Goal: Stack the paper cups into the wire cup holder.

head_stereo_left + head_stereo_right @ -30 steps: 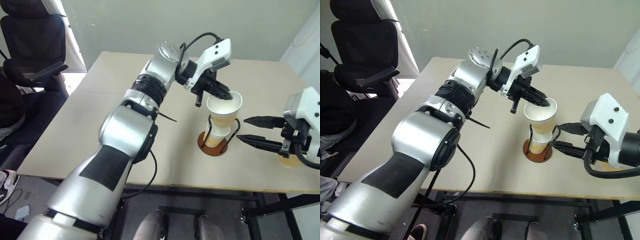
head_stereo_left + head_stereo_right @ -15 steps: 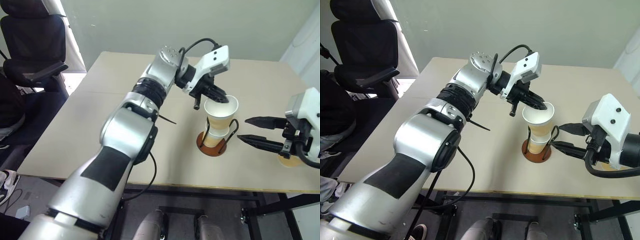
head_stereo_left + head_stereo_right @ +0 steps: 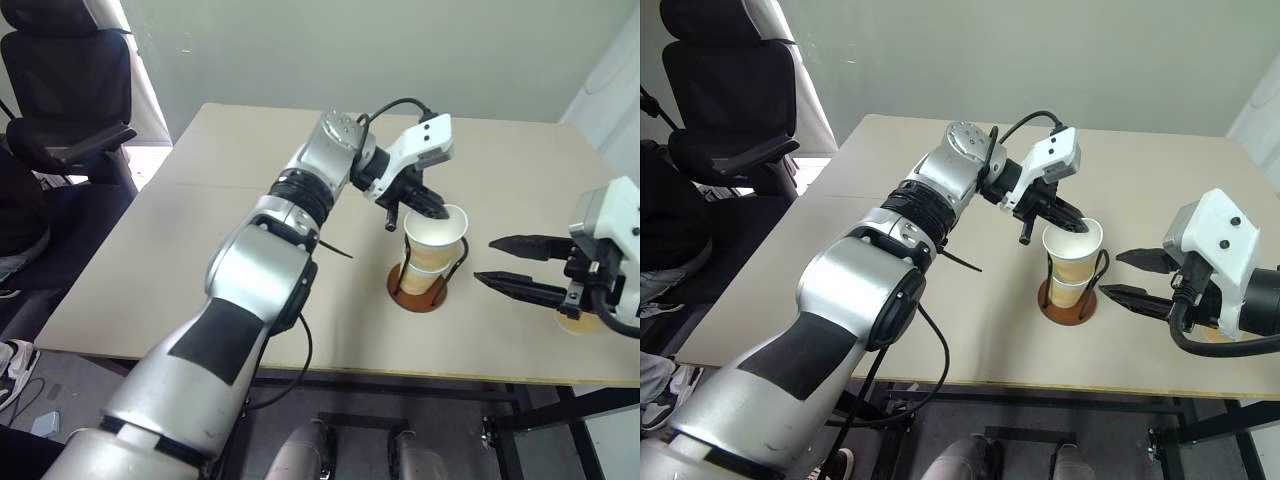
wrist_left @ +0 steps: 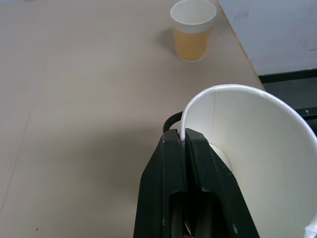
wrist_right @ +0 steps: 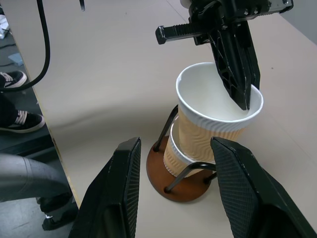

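Left gripper point(image 3: 432, 208) fingers are clenched on the top paper cup point(image 3: 434, 238), pinching its rim at about 10 o'clock, cup nested in the wire cup holder point(image 3: 418, 290). Right gripper point(image 3: 500, 262) sits at the holder's 3 o'clock, fingers spread, nothing between them.

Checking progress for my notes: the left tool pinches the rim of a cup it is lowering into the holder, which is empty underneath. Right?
Not empty: the wire cup holder already has a cup in it, as the right wrist view shows. The left tool does pinch the upper cup's rim.

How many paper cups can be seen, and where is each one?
3. One sits low in the wire cup holder. A second cup is nested partly into it, its rim pinched by the left tool. A third stands alone on the table.
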Motion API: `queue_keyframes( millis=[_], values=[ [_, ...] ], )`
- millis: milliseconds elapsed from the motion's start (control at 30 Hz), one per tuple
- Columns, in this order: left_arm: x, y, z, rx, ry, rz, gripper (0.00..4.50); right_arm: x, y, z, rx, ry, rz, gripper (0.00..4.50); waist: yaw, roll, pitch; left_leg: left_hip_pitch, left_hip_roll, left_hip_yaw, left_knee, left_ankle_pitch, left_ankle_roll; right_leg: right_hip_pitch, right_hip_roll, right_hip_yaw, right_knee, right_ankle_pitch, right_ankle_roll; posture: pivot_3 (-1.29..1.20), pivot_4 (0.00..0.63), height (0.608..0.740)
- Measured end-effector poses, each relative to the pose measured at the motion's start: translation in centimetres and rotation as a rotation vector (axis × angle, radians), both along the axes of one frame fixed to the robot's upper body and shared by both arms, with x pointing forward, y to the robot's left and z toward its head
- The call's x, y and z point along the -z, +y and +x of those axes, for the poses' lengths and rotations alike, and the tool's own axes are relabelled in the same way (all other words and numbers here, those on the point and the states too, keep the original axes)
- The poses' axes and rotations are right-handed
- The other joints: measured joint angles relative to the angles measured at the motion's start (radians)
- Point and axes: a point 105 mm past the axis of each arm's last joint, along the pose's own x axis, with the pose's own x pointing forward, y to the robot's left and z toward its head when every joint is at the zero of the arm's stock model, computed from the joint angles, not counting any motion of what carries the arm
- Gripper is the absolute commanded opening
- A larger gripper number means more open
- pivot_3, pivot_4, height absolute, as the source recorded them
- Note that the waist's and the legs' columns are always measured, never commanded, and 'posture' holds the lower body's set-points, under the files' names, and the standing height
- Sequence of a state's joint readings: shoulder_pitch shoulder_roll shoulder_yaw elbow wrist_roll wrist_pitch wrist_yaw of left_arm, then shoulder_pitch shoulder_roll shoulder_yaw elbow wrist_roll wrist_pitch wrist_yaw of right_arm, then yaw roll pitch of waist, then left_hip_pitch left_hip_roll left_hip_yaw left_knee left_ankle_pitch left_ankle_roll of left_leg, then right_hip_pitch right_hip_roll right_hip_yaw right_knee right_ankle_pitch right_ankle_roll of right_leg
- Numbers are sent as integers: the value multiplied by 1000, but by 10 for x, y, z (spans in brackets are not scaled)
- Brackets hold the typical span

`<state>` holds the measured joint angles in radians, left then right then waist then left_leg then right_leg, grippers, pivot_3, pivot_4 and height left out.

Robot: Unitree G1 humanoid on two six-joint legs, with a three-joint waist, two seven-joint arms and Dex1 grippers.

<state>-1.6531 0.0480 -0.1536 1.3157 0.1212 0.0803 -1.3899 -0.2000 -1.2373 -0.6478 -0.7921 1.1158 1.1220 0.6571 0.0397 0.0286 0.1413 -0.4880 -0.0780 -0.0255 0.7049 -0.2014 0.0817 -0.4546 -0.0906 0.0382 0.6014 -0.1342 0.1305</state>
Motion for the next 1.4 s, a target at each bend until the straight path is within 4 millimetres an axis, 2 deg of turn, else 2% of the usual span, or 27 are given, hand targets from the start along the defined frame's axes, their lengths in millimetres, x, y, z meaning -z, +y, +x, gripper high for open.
queue_keyframes(
  millis=[333,367,567,733,900,1100,1167,1267,1400],
  values=[
    [2,0,4,-35,-17,11,4305,-1,-1,1,6,2,-3,2236,0,0,0,0,0,0,0,0,0,0,0,0,0,0,0,0,150,740],
    [2,0,4,-38,-19,11,4478,-1,-1,1,7,2,-6,2236,0,0,0,0,0,0,0,0,0,0,0,0,0,0,0,0,150,740],
    [0,-1,9,-76,-41,-7,4478,-3,-6,4,26,4,10,2236,0,0,0,0,0,1,0,0,0,0,0,0,0,1,1,0,150,740],
    [-21,0,17,-145,-30,-177,4478,-2,-29,18,138,-32,-17,2236,0,0,0,0,0,1,0,0,0,0,0,1,0,1,1,0,150,740],
    [-60,31,18,-127,-9,-340,4478,9,-59,30,235,-34,-96,2236,-3,1,0,0,0,1,-1,0,0,-2,1,2,0,1,0,0,150,740],
    [-83,69,10,-62,-25,-374,4478,34,-103,35,339,77,-254,2236,-1,1,0,0,0,1,-1,0,0,-1,1,2,-3,8,-9,0,150,740],
    [-83,80,9,-56,-35,-365,4478,41,-115,35,359,109,-295,2236,-2,1,-1,0,0,1,-1,0,0,-1,1,3,-3,8,-10,0,150,740],
    [-72,94,10,-61,-22,-334,4478,48,-135,35,399,148,-361,2236,-1,1,-1,1,0,1,-1,1,0,0,1,3,-4,9,-11,0,150,740],
    [-67,104,12,-81,-12,-326,4478,54,-155,35,433,186,-391,2236,-2,1,-1,1,0,1,-1,2,1,0,1,2,-4,10,-12,0,150,740]
  ],
)
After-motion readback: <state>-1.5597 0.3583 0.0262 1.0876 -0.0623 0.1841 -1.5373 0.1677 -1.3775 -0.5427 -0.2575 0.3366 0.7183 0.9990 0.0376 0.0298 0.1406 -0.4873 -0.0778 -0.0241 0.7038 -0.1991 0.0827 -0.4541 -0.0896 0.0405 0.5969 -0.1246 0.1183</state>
